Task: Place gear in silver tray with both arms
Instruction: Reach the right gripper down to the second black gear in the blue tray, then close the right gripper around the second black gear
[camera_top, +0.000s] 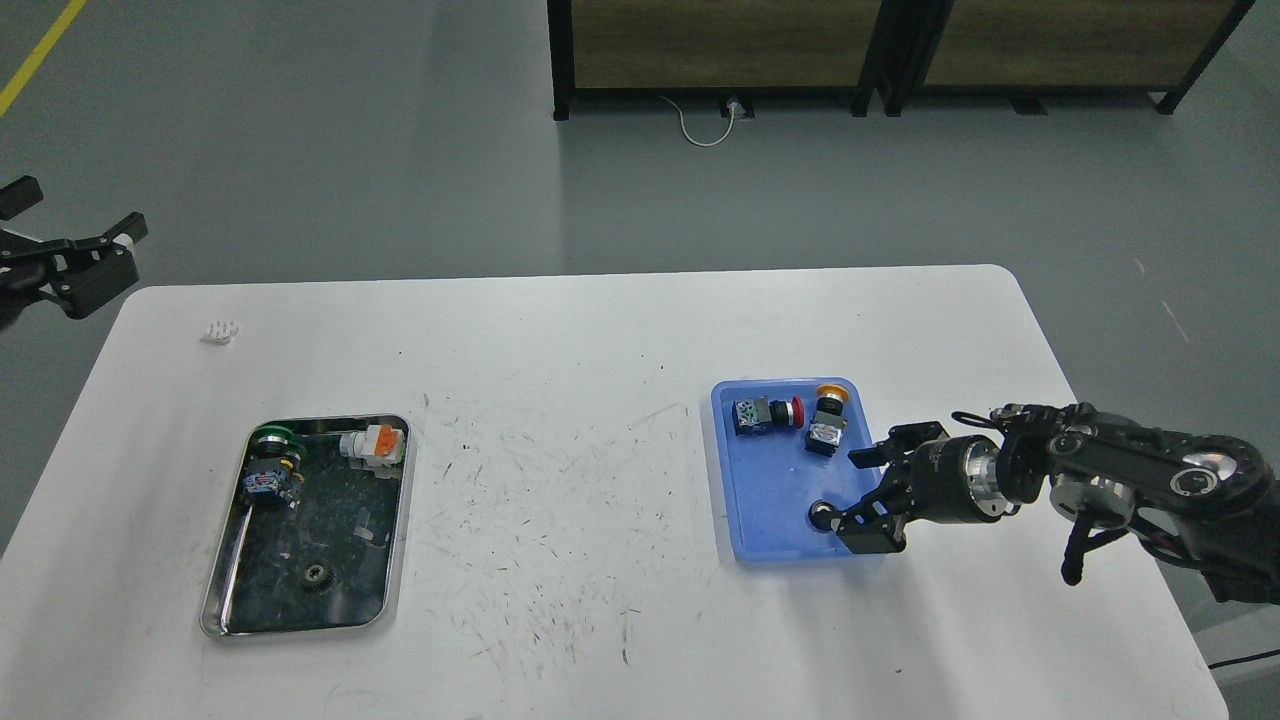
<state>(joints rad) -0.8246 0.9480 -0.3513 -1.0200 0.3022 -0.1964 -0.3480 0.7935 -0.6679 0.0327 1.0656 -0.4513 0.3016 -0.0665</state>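
Observation:
The silver tray (392, 520) lies on the left of the white table. It holds a small dark gear (318, 575) near its front, a green-capped switch (272, 455) and an orange-and-white part (375, 445). Another small dark gear (822, 516) lies in the blue tray (765, 500) on the right. My right gripper (856, 490) reaches over that tray's right edge. Its jaws are open, and the lower fingertip is right beside this gear. My left gripper (105, 258) hovers off the table's far left corner, and its jaws are wide open.
The blue tray also holds a red-button switch (765, 414) and a yellow-button switch (827, 420) at its back. A small white piece (220, 332) lies near the table's back left. Dark cabinets (720, 50) stand on the floor beyond.

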